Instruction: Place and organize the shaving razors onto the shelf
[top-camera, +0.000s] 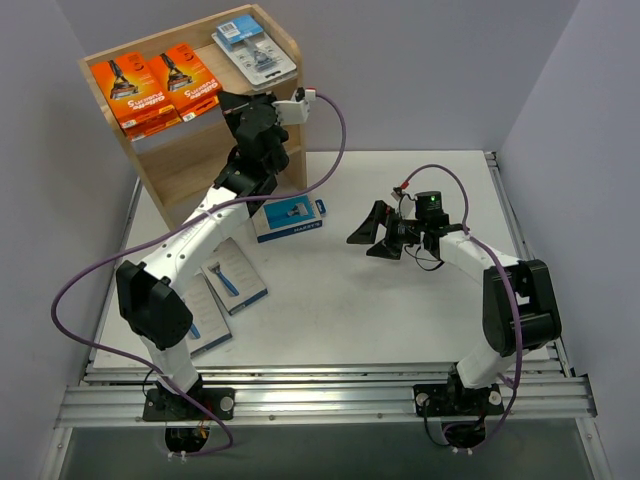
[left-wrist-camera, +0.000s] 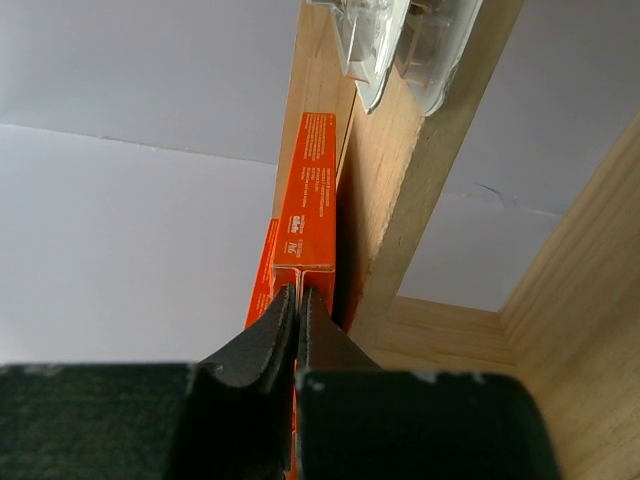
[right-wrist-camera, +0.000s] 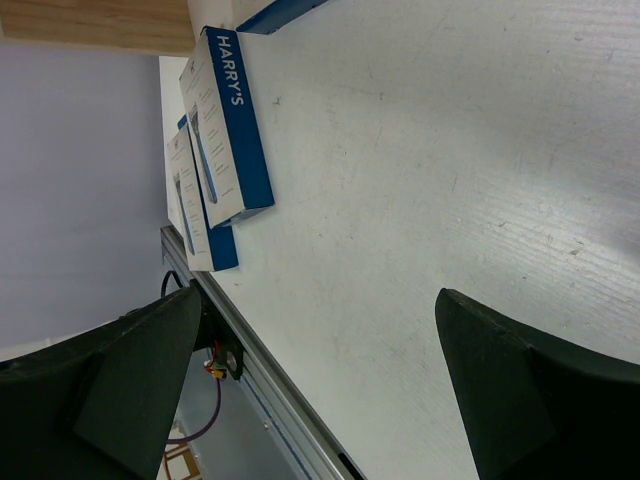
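The shelf (top-camera: 185, 175) is seen at the far left corner of the table (top-camera: 400, 310). On its rimmed top, two orange packs (top-camera: 130, 88) (top-camera: 188, 72) are laid side by side, their lower ends hanging over the front rim. Their large white print is read upside down as "Fusion5". Right of them, the clear blister pack (top-camera: 255, 52) with the blue header is laid flat.

The left gripper (left-wrist-camera: 297, 295) is held up at the shelf's front edge with its jaws pressed together. The tips are set against the narrow lower edge of an orange pack. Whether a thin flap is pinched there cannot be told. The fine print along that edge cannot be made out either.

On the table, one grey-and-blue box (top-camera: 290, 215) is found just beside the shelf's foot. Two more (right-wrist-camera: 225, 130) (right-wrist-camera: 195, 210) are lying near the left arm, partly overlapping. "HARRY'S" is read in white on the blue side of the nearer one.

The right gripper (right-wrist-camera: 318, 300) is held above bare table near the middle, jaws spread wide, nothing between them.
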